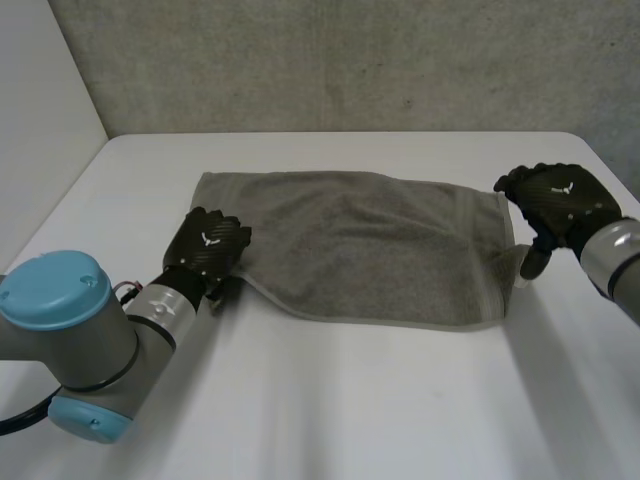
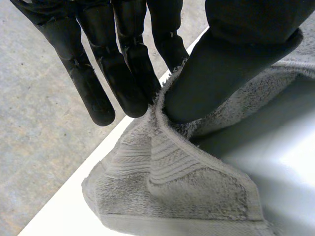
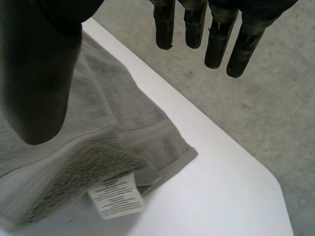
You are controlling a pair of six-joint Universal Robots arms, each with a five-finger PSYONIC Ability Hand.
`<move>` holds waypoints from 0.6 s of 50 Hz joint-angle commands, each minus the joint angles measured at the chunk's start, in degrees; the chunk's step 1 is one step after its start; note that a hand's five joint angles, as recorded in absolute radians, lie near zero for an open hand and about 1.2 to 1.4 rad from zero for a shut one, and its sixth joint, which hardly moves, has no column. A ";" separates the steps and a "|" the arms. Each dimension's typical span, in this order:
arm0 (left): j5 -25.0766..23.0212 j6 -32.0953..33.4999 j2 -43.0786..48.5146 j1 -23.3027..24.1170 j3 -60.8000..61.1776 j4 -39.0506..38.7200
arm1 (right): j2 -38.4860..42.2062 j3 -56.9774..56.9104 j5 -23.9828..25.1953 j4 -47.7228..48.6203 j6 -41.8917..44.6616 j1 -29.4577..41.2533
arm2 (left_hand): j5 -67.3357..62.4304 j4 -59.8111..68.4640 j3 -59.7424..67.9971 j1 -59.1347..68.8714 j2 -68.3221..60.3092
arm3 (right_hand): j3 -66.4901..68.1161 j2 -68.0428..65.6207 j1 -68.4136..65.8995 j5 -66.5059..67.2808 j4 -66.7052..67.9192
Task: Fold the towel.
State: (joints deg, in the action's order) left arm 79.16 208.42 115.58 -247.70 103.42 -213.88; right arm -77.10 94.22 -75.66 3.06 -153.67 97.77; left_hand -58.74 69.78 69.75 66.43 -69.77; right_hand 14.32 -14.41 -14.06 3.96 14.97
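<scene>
Towel (image 1: 370,250) lies spread out, not fully flat, on the white table (image 1: 330,420). The left hand (image 1: 207,245) pinches the towel's near-left edge between thumb and fingers (image 2: 98,88). The right hand (image 1: 560,200) hovers at the towel's right edge, fingers (image 3: 216,46) straight and gripping nothing. Lifting now would likely drag one side and skew the fold.

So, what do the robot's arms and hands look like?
Both hands, the left hand and the right hand, are black with a faint woven sheen and a small white Y-shaped mark on the back. Their fingers are thick and segmented, with rounded tips. Each wrist is a silver-grey cylinder. The left arm has a bulky grey joint with a round light-blue cap.
</scene>
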 commanded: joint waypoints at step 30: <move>2.57 -13.12 -13.71 -0.15 -8.40 9.00 | 9.34 9.93 0.42 6.61 -9.87 11.47 | -11.26 10.22 10.25 13.57 -10.23 | -4.32 4.41 4.06 -3.96 -4.97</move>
State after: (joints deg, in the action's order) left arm 79.87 195.38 101.82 -248.36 97.50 -206.16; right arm -68.95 105.53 -75.32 8.96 -156.20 106.11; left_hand -58.74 69.78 69.75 66.43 -69.77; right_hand 13.89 -14.30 -13.31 3.73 15.05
